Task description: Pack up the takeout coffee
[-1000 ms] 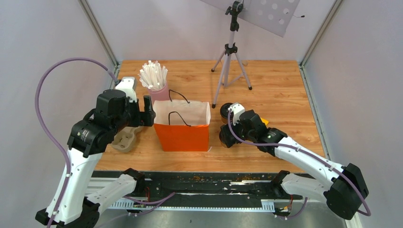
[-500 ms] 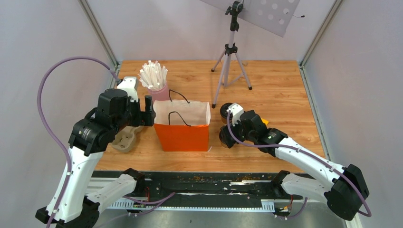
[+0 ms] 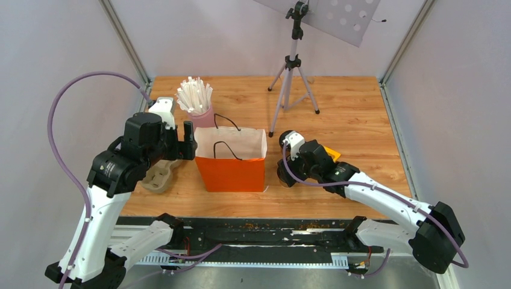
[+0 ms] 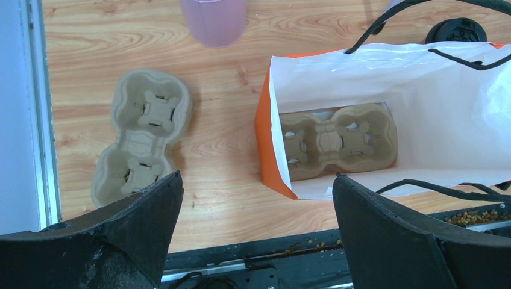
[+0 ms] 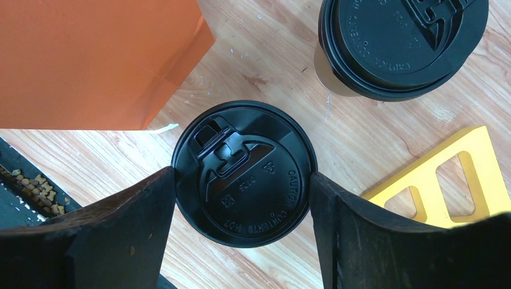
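The takeout coffee [image 5: 244, 174], a cup under a black round lid, stands on the wood just right of the orange paper bag [image 3: 232, 165]. My right gripper [image 5: 243, 174] straddles it from above, with both fingers pressed against opposite sides of the lid rim. Another lidded cup [image 5: 404, 42] stands just beyond it. My left gripper [image 4: 258, 176] hangs open and empty above the bag's left edge. Inside the bag lies a pulp cup tray [image 4: 337, 141] with empty wells.
A second pulp tray [image 4: 141, 144] lies on the table left of the bag. The pink cup of white sticks [image 3: 196, 102] stands behind the bag. A tripod [image 3: 292, 78] stands at the back. A yellow frame piece [image 5: 446, 174] lies right of the cups.
My right gripper has shifted slightly left and back and narrowed its jaws onto the lidded cup. The left arm has stayed still.
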Robot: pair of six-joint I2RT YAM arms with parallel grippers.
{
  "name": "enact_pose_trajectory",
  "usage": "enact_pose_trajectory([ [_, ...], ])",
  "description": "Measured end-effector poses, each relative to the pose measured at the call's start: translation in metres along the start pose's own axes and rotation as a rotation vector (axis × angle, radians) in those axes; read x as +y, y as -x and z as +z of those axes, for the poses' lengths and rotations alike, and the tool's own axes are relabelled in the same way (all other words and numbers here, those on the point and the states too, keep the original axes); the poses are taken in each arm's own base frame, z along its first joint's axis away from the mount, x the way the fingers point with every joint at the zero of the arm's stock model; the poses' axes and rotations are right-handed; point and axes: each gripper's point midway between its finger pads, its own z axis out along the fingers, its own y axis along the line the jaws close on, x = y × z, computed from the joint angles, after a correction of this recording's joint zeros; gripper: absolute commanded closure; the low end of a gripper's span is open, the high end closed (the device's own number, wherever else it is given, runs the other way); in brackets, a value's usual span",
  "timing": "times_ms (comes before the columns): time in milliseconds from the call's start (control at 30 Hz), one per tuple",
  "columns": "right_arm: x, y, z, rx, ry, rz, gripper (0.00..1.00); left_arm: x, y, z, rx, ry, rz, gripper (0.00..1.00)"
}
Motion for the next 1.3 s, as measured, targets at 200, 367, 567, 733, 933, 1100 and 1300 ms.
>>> enact_pose_trajectory([
  [200,0.000,0.001,0.000,-0.001,-0.012,-0.007,0.36,0.001,-0.001,0.001,0.003,0.005,0.001,0.01],
  [367,-0.005,0.002,-0.001,0.012,-0.041,-0.013,0.38,0.002,-0.004,0.003,0.018,0.015,0.004,0.07],
  [567,-0.009,0.020,-0.014,0.014,-0.074,-0.009,0.42,0.007,-0.011,0.011,0.062,0.054,0.000,0.19],
  [733,-0.011,0.066,-0.038,-0.069,-0.091,0.000,0.43,0.007,-0.016,0.027,0.122,0.089,-0.015,0.28],
  [933,-0.014,0.122,-0.082,-0.175,-0.108,0.008,0.46,0.006,-0.024,0.042,0.168,0.119,-0.041,0.39],
  [1100,-0.014,0.169,-0.125,-0.282,-0.106,0.015,0.47,0.006,-0.024,0.044,0.166,0.121,-0.056,0.43],
  [1300,-0.008,0.220,-0.170,-0.433,-0.074,0.030,0.48,0.003,-0.027,0.051,0.193,0.125,-0.066,0.46],
])
